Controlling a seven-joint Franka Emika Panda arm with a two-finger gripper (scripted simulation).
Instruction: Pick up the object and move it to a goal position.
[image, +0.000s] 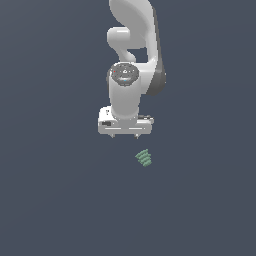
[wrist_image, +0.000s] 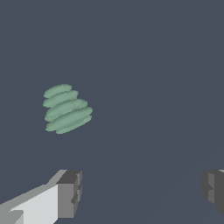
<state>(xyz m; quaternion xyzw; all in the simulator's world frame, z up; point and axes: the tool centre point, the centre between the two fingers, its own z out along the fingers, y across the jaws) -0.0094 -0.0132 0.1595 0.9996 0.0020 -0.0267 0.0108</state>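
Observation:
The object (image: 144, 158) is a small pale-green ribbed item lying on the dark grey floor, just below and slightly toward the exterior view's right of the gripper. It also shows in the wrist view (wrist_image: 67, 109), apart from the fingers. My white gripper (image: 125, 136) hangs above the floor and points down. Its two grey fingertips (wrist_image: 70, 192) stand wide apart with nothing between them, so it is open and empty. The object lies outside the gap between the fingers.
The white arm (image: 132, 50) rises behind the gripper to the top of the exterior view. The floor (image: 55, 200) is a plain dark grey surface with no other objects in view.

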